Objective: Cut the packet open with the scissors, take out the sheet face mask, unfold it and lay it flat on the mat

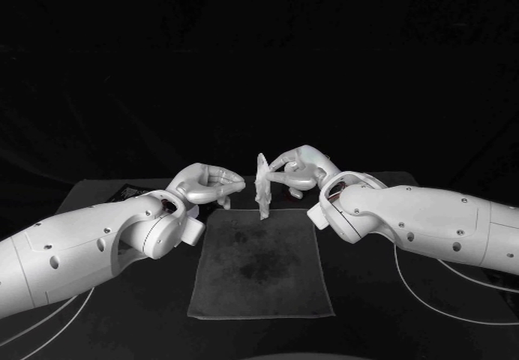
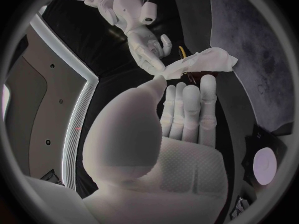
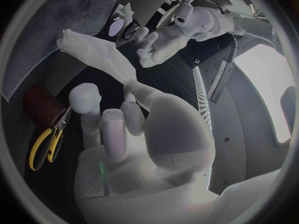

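Near right robot hand [image 3: 134, 134], yellow scissors [image 3: 49, 142], mask [image 3: 96, 52] pinched

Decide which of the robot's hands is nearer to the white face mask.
Right. The right hand pinches the face mask, holding it upright above the far end of the mat. The left hand is just beside it, holding nothing.

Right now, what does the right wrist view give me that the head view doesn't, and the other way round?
The right wrist view adds the yellow-handled scissors lying on the table beside a dark red object. The head view adds the whole grey mat, with the sheet mask hanging above its far edge. Both share the right hand pinching the sheet mask, and the left hand close by, holding nothing.
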